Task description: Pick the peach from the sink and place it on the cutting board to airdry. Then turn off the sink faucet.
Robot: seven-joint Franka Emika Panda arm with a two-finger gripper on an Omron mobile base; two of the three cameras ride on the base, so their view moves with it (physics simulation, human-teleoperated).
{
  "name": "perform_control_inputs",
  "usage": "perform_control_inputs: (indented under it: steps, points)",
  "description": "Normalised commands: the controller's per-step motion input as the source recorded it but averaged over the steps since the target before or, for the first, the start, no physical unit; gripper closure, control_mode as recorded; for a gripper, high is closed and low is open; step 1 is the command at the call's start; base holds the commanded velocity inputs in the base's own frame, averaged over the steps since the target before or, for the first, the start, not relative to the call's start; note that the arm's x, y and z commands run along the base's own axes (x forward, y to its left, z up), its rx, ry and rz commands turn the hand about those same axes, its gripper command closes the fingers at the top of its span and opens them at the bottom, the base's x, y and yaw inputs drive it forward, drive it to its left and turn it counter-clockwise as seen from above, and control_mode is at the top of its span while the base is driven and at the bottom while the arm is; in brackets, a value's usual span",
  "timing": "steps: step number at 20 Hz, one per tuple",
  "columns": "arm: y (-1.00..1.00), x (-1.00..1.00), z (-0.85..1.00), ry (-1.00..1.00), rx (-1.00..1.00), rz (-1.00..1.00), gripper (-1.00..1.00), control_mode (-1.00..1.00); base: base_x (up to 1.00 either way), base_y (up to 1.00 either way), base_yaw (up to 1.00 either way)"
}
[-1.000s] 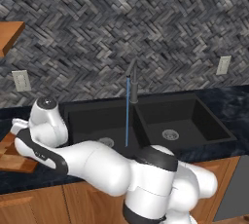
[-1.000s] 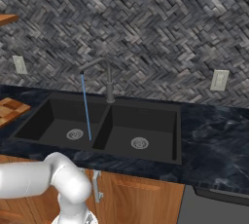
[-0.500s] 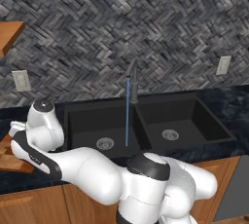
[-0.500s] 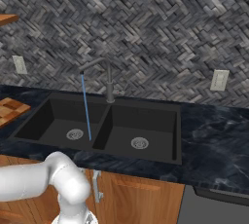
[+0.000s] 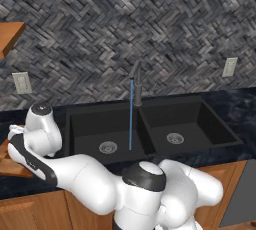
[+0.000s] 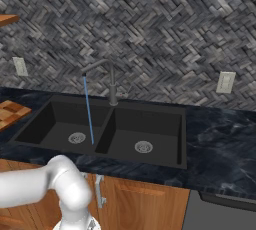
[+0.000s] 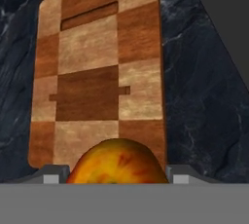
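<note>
The peach (image 7: 116, 162), orange-yellow with red streaks, sits between my two fingertips (image 7: 53, 174), and my gripper (image 7: 116, 175) is shut on it. Right below it lies the checkered cutting board (image 7: 95, 72) on the dark counter. In the left base view my arm reaches far left over the board (image 5: 9, 166), and the wrist hides the hand. The black double sink (image 5: 150, 129) holds no fruit. The dark grey faucet (image 5: 136, 81) still sends a thin blue stream (image 5: 131, 116) into the left basin. The board (image 6: 10, 114) and faucet (image 6: 111, 81) also show in the right base view.
Dark marble counter (image 6: 220, 139) runs to the right of the sink. A plain orange-brown shelf (image 5: 10, 34) hangs at the upper left. White outlets (image 5: 21, 82) (image 6: 225, 82) sit on the herringbone wall. Wooden cabinets (image 6: 145, 204) lie below.
My arm has edged a little left and down over the cutting board, with the peach still in the gripper. The water keeps running.
</note>
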Motion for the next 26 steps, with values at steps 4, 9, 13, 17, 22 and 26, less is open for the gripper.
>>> perform_control_inputs:
  steps: [4, 9, 13, 17, 22, 26]
  points:
    - [0.11, 0.14, -0.14, 0.05, 0.0, -0.05, 1.0, -1.0, 0.0, 0.0, 0.0]
    - [0.15, 0.12, -0.19, 0.04, 0.0, -0.04, 1.0, -1.0, 0.0, 0.0, 0.0]
    - [0.14, 0.13, -0.14, 0.04, 0.0, -0.04, 1.0, -1.0, 0.0, 0.0, 0.0]
    - [0.11, 0.14, -0.11, 0.04, 0.0, -0.04, 1.0, -1.0, 0.0, 0.0, 0.0]
    - [0.09, 0.14, -0.14, 0.04, 0.0, -0.04, 1.0, -1.0, 0.0, 0.0, 0.0]
    - [0.1, 0.12, -0.14, 0.04, 0.0, -0.04, 1.0, -1.0, 0.0, 0.0, 0.0]
